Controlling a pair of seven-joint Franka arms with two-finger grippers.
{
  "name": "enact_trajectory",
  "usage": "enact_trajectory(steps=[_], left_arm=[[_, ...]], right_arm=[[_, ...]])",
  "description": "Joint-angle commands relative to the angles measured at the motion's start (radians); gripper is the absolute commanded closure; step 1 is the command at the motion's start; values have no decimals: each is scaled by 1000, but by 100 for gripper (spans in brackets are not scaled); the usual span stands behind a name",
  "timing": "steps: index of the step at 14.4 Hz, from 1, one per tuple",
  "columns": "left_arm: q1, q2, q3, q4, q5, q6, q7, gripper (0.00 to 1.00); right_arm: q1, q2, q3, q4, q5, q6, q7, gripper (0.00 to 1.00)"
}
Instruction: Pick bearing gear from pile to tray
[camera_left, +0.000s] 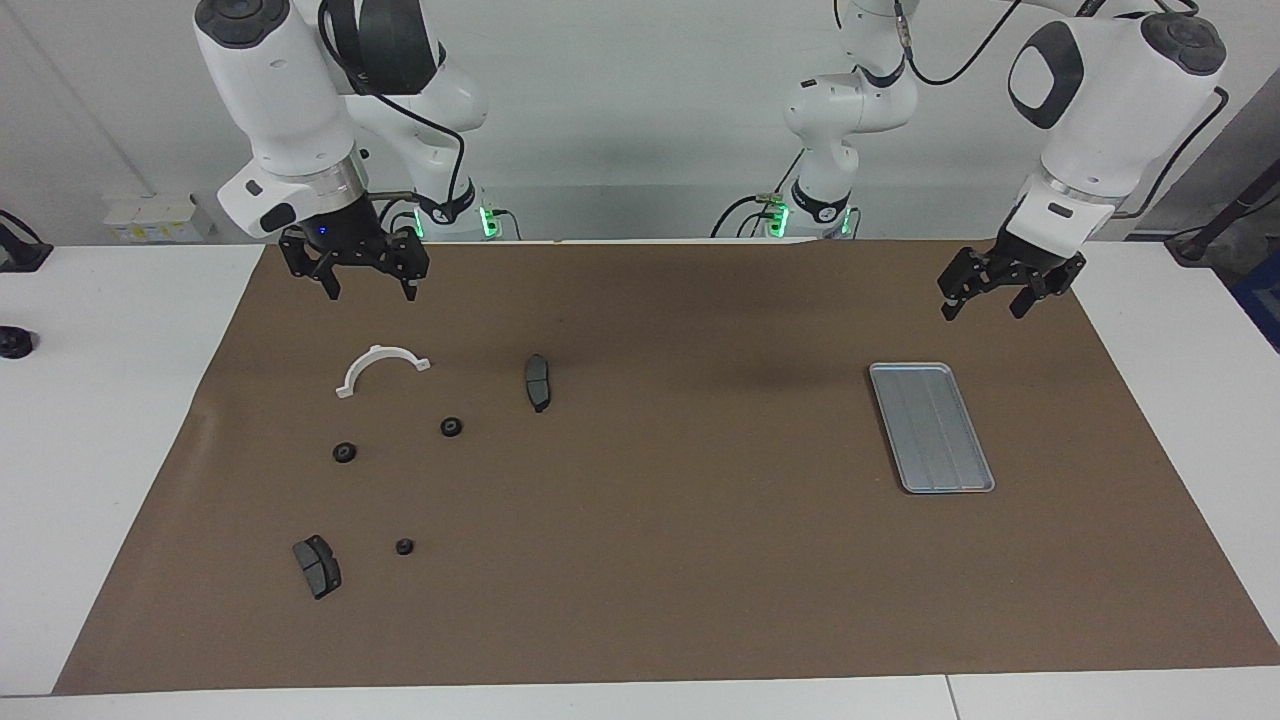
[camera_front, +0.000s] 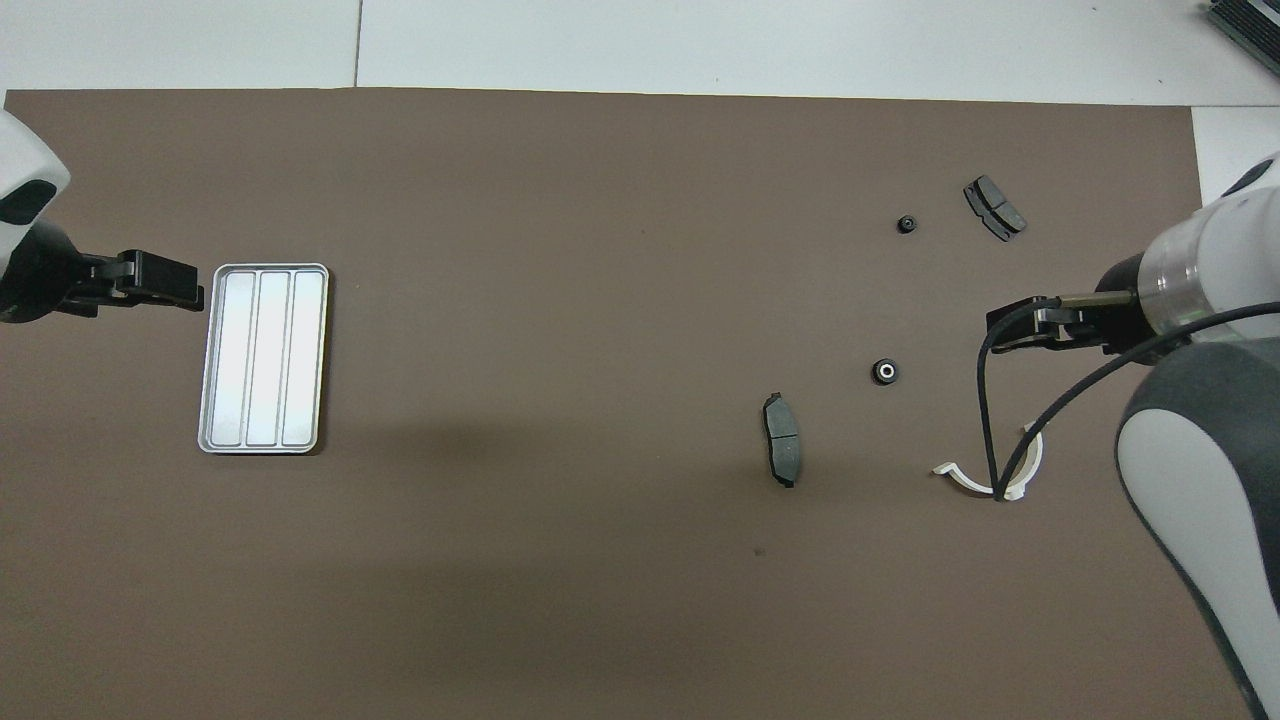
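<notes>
A: Status check. The tray (camera_left: 931, 427) lies empty on the brown mat (camera_left: 660, 560) toward the left arm's end of the desk (camera_left: 100, 420). No part is in it, so nothing is delivered yet.

B: Agreed. The pile is a loose scatter toward the right arm's end: a white half-ring bracket (camera_left: 381, 368), one brake pad (camera_left: 538, 381) beside it toward the desk's middle, a second brake pad (camera_left: 317, 566) farthest from the robots, and three small black round pieces.

A: Which is the bearing gear?

B: Best candidate is the round piece (camera_front: 885, 372) with the pale centre, between bracket and first pad, a little farther out. The other two (camera_left: 344, 452) (camera_left: 404, 546) look similar in the facing view; which one is toothed cannot be told.

A: End effectors?

B: Right end effector (camera_left: 365, 283) hangs over the mat, farther out from the robots than the bracket, fingers spread, holding nothing. Left end effector (camera_left: 985, 300) waits above the mat near the tray, also spread and empty.

A: Judgement: the task is at its start. Approach, grasp, carry and release all remain.
</notes>
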Motion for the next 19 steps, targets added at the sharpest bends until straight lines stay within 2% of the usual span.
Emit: enact_trajectory(steps=[1,7,11,13,16,19], left_arm=[[11,-31,-4,-37,-8,12,11,0],[11,-31,-4,-37,-8,13,10,0],[12,-31,-4,-37,-8,17,11,0],[12,-31,-4,-37,-8,15,11,0],[11,-31,-4,-37,-8,10,11,0],[12,-31,-4,-37,-8,13,11,0]], right_arm=[[-3,-24,4,-59,20,44,2,0],[-4,-19,4,-177,20,160,-7,0],[-3,-1,4,-294,20,312,-6,0],[-3,33,4,-343,20,396,-7,0],[-1,128,4,-351,18,488,-7,0],[18,177,4,-389,18,598,-6,0]])
